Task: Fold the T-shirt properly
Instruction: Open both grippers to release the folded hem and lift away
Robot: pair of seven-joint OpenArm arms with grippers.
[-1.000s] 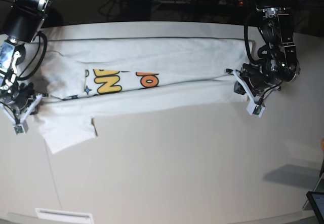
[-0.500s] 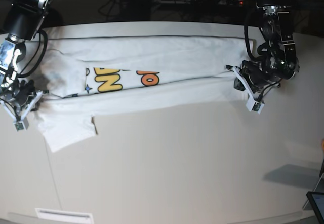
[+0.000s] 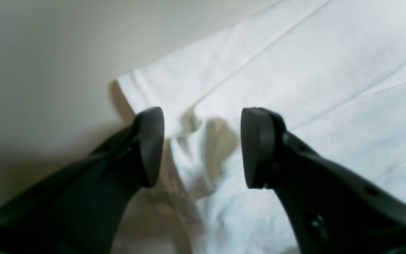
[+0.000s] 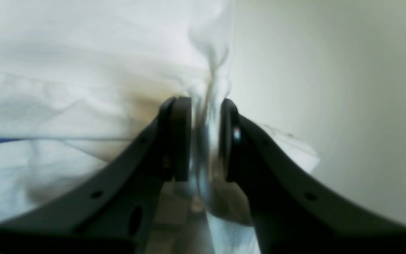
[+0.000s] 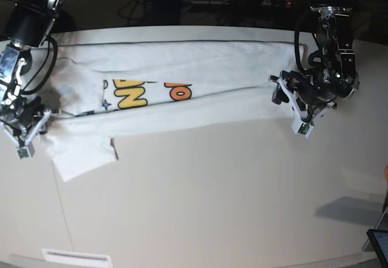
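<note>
The T-shirt (image 5: 182,95) lies stretched out as a long white band across the far half of the pale tabletop (image 5: 212,201), its near long edge folded up over the body so that only part of the print shows: yellow letters (image 5: 130,95) and an orange one (image 5: 177,92) near the shirt's middle, with small blue stars beside them. One short sleeve (image 5: 82,156) sticks out flat from the shirt's near edge, toward the front of the tabletop.

The left gripper (image 3: 201,148) is at the hem end of the T-shirt. In the left wrist view its jaws stand well apart, with a rumpled bump of white cloth lying loose between them; neither pad touches the fabric as far as can be seen. A corner of the hem lies flat on the tabletop just beyond the jaws, and straight crease lines run away along the cloth.

The right gripper (image 4: 205,141) is at the opposite, sleeve end of the T-shirt. In the right wrist view its jaws are close together with a thin upright ridge of white fabric between them; the picture is blurred, but the pads are no longer clamped on that ridge and have just let it go. A thin blue line of print (image 4: 2,140) shows on the cloth beside that gripper.
</note>
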